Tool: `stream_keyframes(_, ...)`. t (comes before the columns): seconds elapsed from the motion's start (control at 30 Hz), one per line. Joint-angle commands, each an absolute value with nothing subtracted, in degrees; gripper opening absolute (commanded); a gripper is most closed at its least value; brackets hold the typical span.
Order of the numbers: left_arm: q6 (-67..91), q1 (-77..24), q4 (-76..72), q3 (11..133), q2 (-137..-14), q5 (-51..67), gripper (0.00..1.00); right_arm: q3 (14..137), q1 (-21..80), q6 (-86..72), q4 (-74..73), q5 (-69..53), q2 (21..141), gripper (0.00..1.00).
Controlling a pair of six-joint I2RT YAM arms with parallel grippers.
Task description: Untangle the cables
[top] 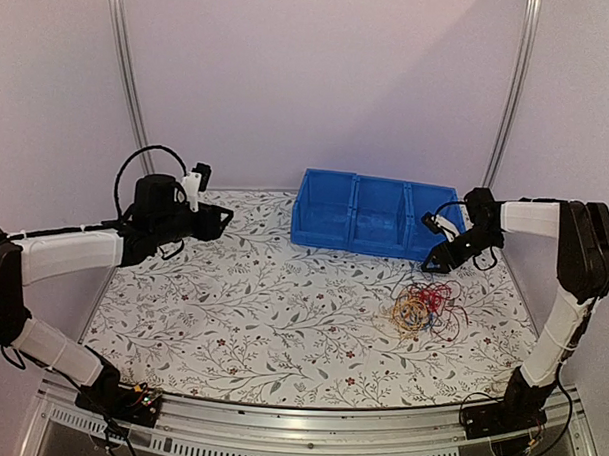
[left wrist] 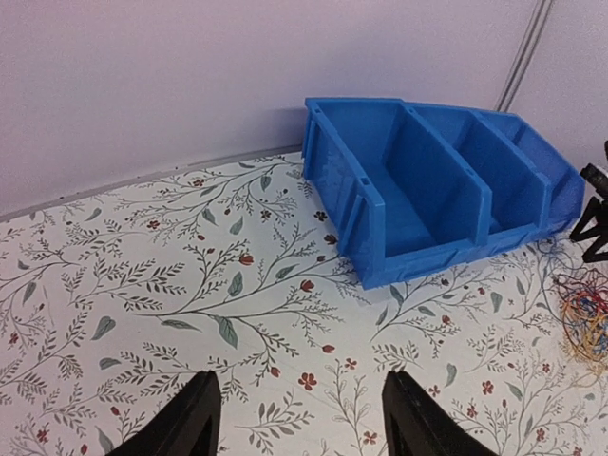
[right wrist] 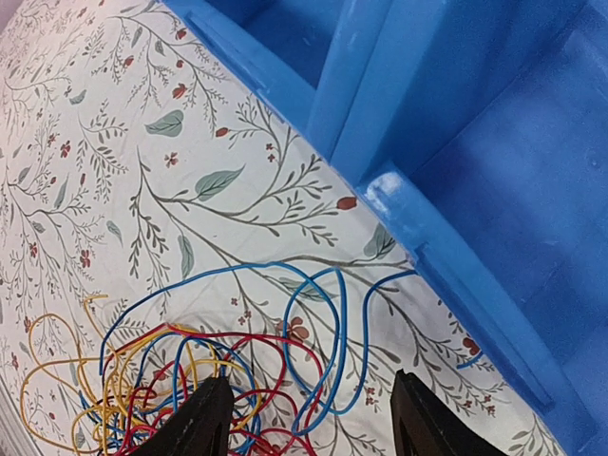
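Floral tablecloth (top: 262, 287), tangled thin red-yellow-blue wires (top: 422, 307) lower right; I reckon my right gripper (right wrist: 309, 427) hovers there open and empty for a grab, left gripper (left wrist: 299, 418) open too, idle.

A: What will you see on your own arms?
B: Your left arm (top: 73, 255) and right arm (top: 567, 297) carry white shells between black joints. A thin black cable (top: 137, 153) loops above the left wrist. The fingers (left wrist: 190, 423) are matte black wedges.
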State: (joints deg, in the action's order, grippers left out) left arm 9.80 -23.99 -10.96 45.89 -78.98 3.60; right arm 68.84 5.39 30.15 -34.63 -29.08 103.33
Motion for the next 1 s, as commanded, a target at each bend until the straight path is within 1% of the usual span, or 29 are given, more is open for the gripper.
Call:
stream_keyframes(0.0, 8.3, -24.6, -14.4, 44.9, -77.2, 6.5, 0.59, 71.5, 5.6, 27.6, -36.0, -29.5, 106.9, 0.59)
stream_keyframes(0.07, 8.2, -24.7, -14.3, 45.1, -77.5, 6.5, 0.59, 73.2, 5.7, 27.0, -37.2, -30.8, 108.5, 0.54)
stream_keyframes(0.1, 8.1, -24.8, -14.1, 45.1, -77.6, 6.4, 0.59, 73.8, 5.7, 26.8, -37.7, -31.6, 109.1, 0.48)
stream_keyframes(0.17, 7.6, -25.2, -14.1, 45.1, -77.7, 6.3, 0.6, 74.4, 5.7, 26.5, -38.1, -32.9, 109.7, 0.41)
stream_keyframes(0.23, 7.1, -25.6, -14.3, 45.0, -78.1, 6.3, 0.6, 74.6, 5.8, 26.3, -38.2, -33.9, 109.1, 0.31)
stream_keyframes(0.33, 6.3, -26.2, -14.4, 45.1, -79.0, 6.8, 0.61, 73.9, 5.8, 26.4, -38.1, -35.4, 107.2, 0.07)
stream_keyframes(0.37, 6.1, -26.4, -14.7, 44.9, -79.4, 7.6, 0.62, 73.6, 5.8, 26.5, -38.3, -36.0, 105.9, 0.01)
stream_keyframes(0.43, 6.1, -27.4, -15.4, 44.7, -80.1, 8.9, 0.65, 73.2, 5.7, 26.9, -39.4, -38.7, 103.6, 0.0)
stream_keyframes(0.53, 8.7, -30.3, -18.3, 44.4, -80.3, 11.6, 0.76, 73.5, 5.8, 28.8, -42.7, -44.1, 98.7, 0.0)
stream_keyframes(0.57, 9.3, -32.1, -19.9, 44.2, -80.2, 10.7, 0.8, 73.6, 5.9, 29.4, -43.6, -46.3, 97.3, 0.0)
stream_keyframes(0.63, 9.7, -37.5, -23.3, 44.1, -80.7, 2.5, 0.83, 73.8, 5.9, 31.5, -44.8, -50.1, 92.7, 0.0)
stream_keyframes(0.77, 8.9, -46.7, -28.7, 48.5, -86.7, -3.0, 0.84, 74.9, 7.3, 32.4, -45.9, -53.4, 86.2, 0.0)
stream_keyframes(0.97, 7.9, -57.9, -29.6, 66.0, -100.9, -7.5, 0.84, 77.6, 9.6, 34.9, -49.6, -56.6, 82.0, 0.0)
